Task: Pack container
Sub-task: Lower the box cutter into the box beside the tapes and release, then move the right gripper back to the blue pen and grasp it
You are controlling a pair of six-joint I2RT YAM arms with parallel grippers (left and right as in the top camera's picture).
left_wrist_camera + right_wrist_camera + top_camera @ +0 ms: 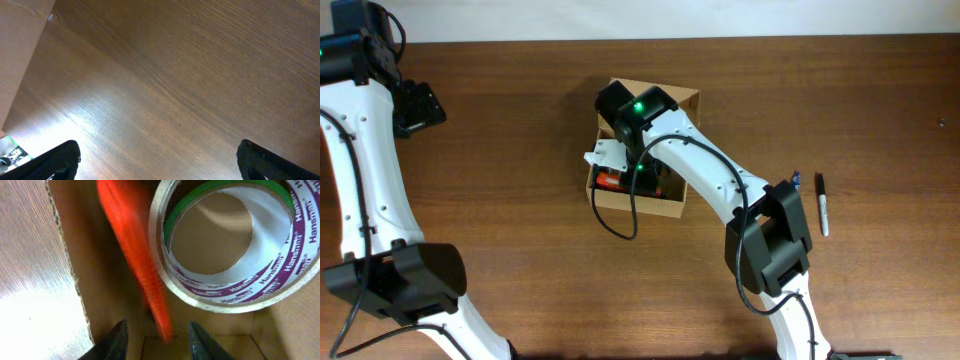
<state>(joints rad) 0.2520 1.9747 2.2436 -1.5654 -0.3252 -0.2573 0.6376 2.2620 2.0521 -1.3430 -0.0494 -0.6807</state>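
Two fingers of my R gripper (159, 342) stand apart, well above the container's floor, w/ a blurred orange thing (135, 255) ending in the gap btwn them and no contact I can make out. A tape roll (225, 292) lies just past it in the box. Container sits mid table (520, 150), marker (822, 205) out on the R side, L gripper (160, 162) spread wide over wood, far L.
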